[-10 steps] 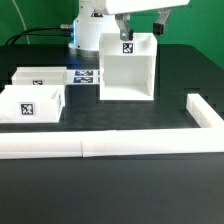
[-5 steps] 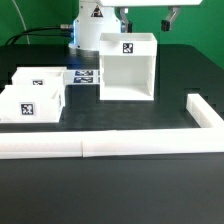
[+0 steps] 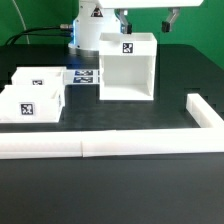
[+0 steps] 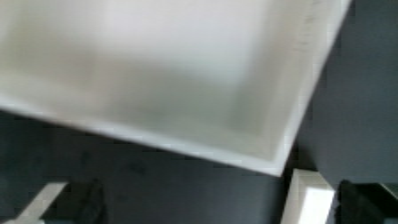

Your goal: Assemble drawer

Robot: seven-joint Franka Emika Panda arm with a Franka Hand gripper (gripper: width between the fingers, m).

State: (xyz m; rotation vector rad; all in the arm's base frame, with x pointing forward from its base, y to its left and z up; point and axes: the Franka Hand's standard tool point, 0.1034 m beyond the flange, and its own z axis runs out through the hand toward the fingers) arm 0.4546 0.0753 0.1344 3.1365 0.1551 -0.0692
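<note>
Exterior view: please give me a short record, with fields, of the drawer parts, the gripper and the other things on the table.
case: the case stands upright on the table, hollow, a tag near its top edge
trays: near tray and far tray, at the exterior view's left of the case, apart from it
gripper: gripper open, above the case, holding nothing
board: marker board flat between trays and case
bars: long border bar in front; short border bar at the exterior view's right
</note>
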